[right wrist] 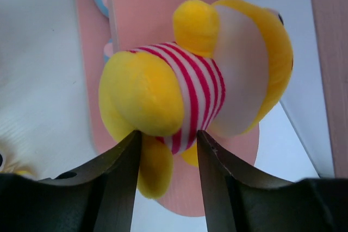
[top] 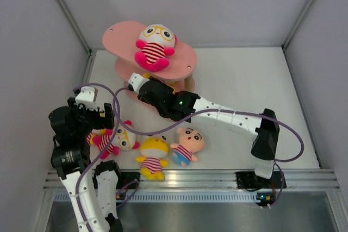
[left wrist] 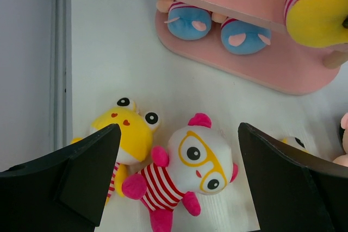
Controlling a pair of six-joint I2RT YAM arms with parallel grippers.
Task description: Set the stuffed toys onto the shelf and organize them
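On the shelf [right wrist: 163,4], mid board, rests a yellow toy [right wrist: 163,80] in a red-white shirt. My right gripper [right wrist: 167,134] is part way apart, w/ one finger on each side of the toy's bottom. Can't tell if I pinch it or just sit beside it.

Top board: white & pink toy w/ yellow glasses [top: 154,44], sitting up. Low board: two toys' blue bottoms [left wrist: 187,20] poke out from under the mid board.

My left gripper [left wrist: 179,129] is spread wide & holds nothing. It hangs over the table [top: 244,80], above 2 toys that lie touching: second glasses toy [left wrist: 198,161] & big-eyed yellow toy [left wrist: 128,131].

Near the front edge, 2 more lie side by side: yellow chick toy [top: 154,150] & peach-faced toy [top: 187,145] w/ blue shorts.
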